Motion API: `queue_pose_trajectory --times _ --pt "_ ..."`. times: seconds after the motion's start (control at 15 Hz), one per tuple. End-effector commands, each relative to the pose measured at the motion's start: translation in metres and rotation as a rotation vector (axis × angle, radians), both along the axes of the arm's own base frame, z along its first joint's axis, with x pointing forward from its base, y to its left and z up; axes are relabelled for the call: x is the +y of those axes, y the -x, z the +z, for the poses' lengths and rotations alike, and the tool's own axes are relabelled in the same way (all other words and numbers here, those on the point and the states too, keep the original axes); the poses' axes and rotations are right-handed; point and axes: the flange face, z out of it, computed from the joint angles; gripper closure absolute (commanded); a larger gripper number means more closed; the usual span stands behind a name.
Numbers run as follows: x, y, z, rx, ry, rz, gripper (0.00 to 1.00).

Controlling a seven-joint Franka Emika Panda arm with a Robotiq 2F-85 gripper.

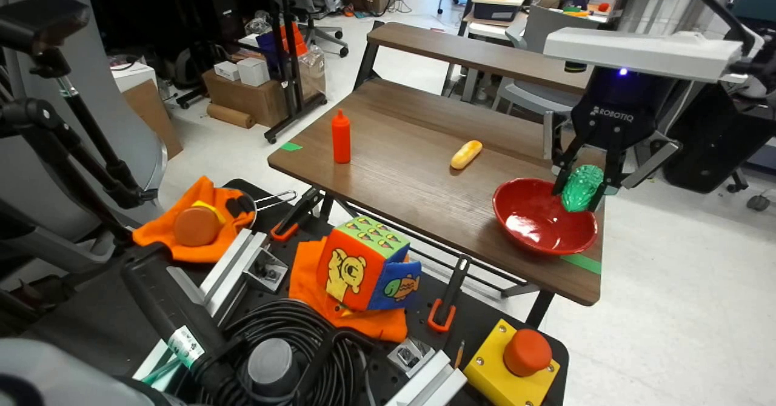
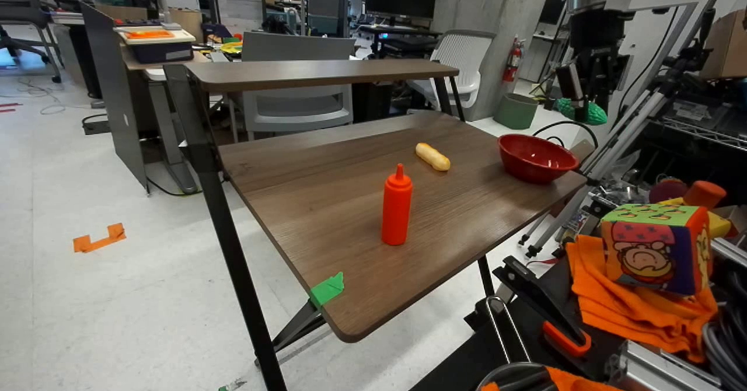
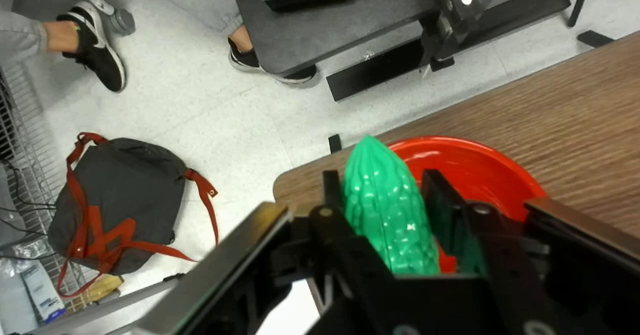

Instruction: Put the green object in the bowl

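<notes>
The green object [image 1: 582,186] is a bumpy, glossy lump held in the air between the fingers of my gripper [image 1: 577,199]. My gripper is shut on it. In the wrist view the green object [image 3: 387,210] lies between the two black fingers, pointed end outward. The red bowl [image 1: 526,212] stands upright on the table near its end. In an exterior view the green object [image 2: 596,114] is above the bowl [image 2: 528,163] and off toward its right side. In the wrist view it overlaps the left part of the bowl [image 3: 480,175]. The bowl's visible inside holds nothing.
A yellow elongated object [image 1: 466,154] lies on the brown table [image 1: 400,133]. An orange-red bottle [image 1: 341,138] stands near the far end. A raised shelf [image 2: 327,73] runs along one long side. A black cart with a soft cube [image 1: 370,266] stands beside the table.
</notes>
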Motion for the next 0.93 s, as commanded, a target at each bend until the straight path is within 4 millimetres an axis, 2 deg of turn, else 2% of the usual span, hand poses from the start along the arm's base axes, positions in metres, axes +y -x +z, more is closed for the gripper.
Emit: queue_pose_trajectory --times 0.0,0.13,0.33,0.53,0.73,0.8,0.87 --pt "0.025 -0.041 -0.009 0.023 0.023 0.01 0.81" --pt "0.039 -0.057 -0.018 0.04 0.038 0.019 0.81" --pt "0.051 -0.069 -0.038 0.09 0.06 0.024 0.81" --pt "0.054 -0.073 -0.054 0.146 0.069 0.008 0.81" --pt "0.051 -0.074 -0.061 0.19 0.052 -0.016 0.81" --pt "0.05 -0.076 -0.06 0.192 0.049 -0.023 0.31" --pt "0.049 -0.078 -0.059 0.193 0.05 -0.026 0.31"
